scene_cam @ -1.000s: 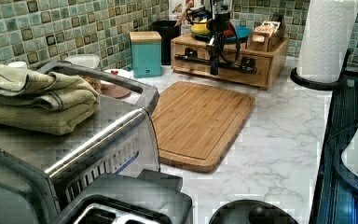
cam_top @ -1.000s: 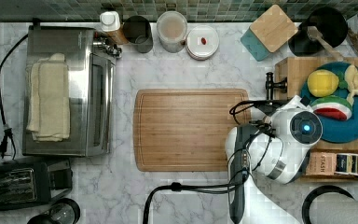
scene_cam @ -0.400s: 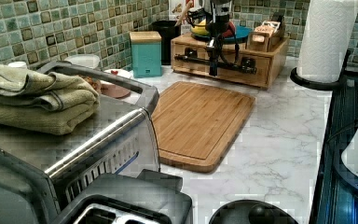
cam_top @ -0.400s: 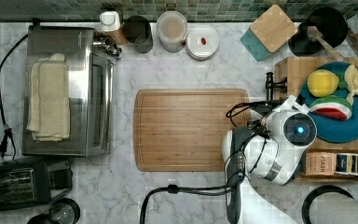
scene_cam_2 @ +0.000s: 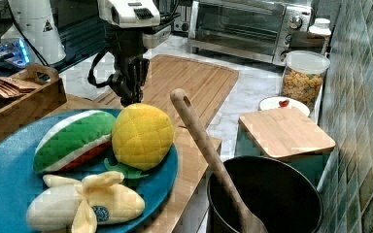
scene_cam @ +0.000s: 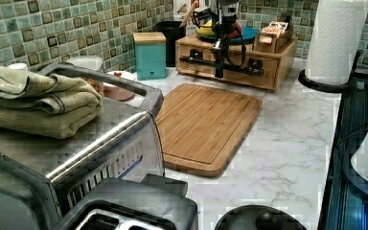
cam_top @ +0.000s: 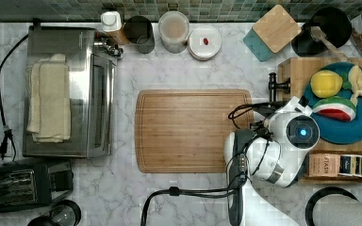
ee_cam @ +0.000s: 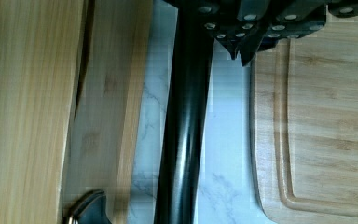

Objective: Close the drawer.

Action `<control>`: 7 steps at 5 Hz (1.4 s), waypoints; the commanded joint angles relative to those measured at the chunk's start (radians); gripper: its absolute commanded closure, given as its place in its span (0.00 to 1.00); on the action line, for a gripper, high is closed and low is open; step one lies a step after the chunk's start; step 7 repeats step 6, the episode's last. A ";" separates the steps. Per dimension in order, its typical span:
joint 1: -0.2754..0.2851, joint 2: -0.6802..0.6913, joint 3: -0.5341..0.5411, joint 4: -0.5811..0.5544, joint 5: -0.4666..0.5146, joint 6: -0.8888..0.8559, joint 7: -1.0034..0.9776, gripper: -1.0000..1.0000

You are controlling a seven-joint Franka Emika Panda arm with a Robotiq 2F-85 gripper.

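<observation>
The drawer (scene_cam: 230, 73) sits low in the front of the wooden cabinet (scene_cam: 282, 52), its light-wood front almost flush with it. In the wrist view a thin dark gap separates the drawer front (ee_cam: 107, 116) from the cabinet top. Its long black bar handle (ee_cam: 184, 130) runs across the front and also shows in the top view (cam_top: 273, 88). My gripper (scene_cam: 219, 72) hangs straight down at the middle of the handle, shut, with its fingertips (ee_cam: 240, 46) against the bar on the cutting-board side. In the right view the gripper (scene_cam_2: 128, 94) stands just beyond the cabinet's edge.
A bamboo cutting board (cam_top: 193, 131) lies right beside the cabinet front. A blue plate (cam_top: 358, 127) with toy fruit and a tea box (cam_top: 339, 165) sit on the cabinet top. A teal box (scene_cam: 150, 55), a paper towel roll (scene_cam: 338, 38), a toaster oven (cam_top: 68, 92) and jars stand around.
My arm has stayed still at the cabinet front. The drawer and its handle look about the same as before.
</observation>
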 commanded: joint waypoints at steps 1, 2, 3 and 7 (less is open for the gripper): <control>-0.127 -0.046 -0.147 0.091 -0.040 0.071 0.000 1.00; -0.126 -0.046 -0.147 0.091 -0.040 0.071 -0.001 1.00; -0.127 -0.046 -0.147 0.090 -0.040 0.071 0.000 1.00; -0.113 -0.046 -0.161 0.090 -0.035 0.071 -0.004 1.00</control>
